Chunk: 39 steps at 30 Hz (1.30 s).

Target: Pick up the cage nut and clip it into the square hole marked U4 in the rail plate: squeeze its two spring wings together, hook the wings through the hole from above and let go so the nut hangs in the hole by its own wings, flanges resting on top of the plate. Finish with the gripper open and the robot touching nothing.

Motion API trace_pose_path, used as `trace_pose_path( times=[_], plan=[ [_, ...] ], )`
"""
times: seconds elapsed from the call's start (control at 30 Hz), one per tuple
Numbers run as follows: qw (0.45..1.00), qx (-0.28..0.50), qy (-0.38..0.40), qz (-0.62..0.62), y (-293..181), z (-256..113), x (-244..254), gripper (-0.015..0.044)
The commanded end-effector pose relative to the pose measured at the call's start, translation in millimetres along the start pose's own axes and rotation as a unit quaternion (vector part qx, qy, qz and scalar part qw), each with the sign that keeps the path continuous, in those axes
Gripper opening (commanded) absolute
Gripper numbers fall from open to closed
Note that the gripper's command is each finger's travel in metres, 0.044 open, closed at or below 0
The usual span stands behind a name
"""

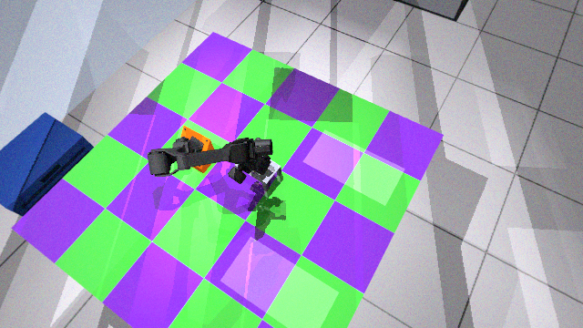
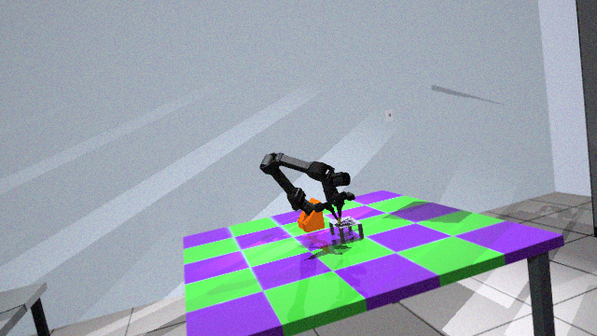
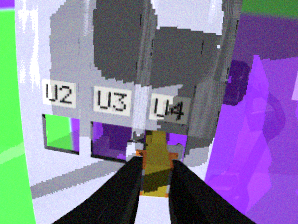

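Pinching the yellow cage nut point(image 3: 156, 172) between its two dark fingertips, your gripper point(image 1: 263, 175) point(image 2: 339, 219) point(image 3: 154, 167) points down at the rail plate point(image 1: 272, 173) point(image 2: 353, 224) point(image 3: 120, 200). In the wrist view you have the nut right at the square hole marked U4, its far end overlapping the opening, with purple showing to one side of it. You cannot tell from here how deep the nut sits, or whether its wings are through the hole. Orange edges show at both sides of the nut, close to the fingers. Beside U4 you see the U3 hole point(image 3: 111, 141), then the U2 hole point(image 3: 62, 134), with green and purple tabletop visible through them. Your rail plate stands raised on legs on the checkered table point(image 1: 273, 237) point(image 2: 396, 271). Your black arm point(image 1: 205, 158) point(image 2: 295, 163) bends over from near the orange block point(image 2: 312, 221), which stands apart from the plate.
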<state>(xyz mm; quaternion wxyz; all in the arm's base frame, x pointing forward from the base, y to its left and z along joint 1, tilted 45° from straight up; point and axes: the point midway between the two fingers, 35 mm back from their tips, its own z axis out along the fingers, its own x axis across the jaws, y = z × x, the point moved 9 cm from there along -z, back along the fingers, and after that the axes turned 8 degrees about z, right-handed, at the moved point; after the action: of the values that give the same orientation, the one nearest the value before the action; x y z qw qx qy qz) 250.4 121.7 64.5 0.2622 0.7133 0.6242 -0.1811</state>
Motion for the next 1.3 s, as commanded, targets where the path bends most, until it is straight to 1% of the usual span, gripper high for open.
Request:
trace_pose_path(
  times=[0.0,1.27],
  plan=[
    [1.0,0.0,0.005,0.0,0.4,-0.8,-0.9,0.0037],
    [0.999,0.004,0.032,-0.001,1.8,0.0,-8.9,0.0037]
  ],
)
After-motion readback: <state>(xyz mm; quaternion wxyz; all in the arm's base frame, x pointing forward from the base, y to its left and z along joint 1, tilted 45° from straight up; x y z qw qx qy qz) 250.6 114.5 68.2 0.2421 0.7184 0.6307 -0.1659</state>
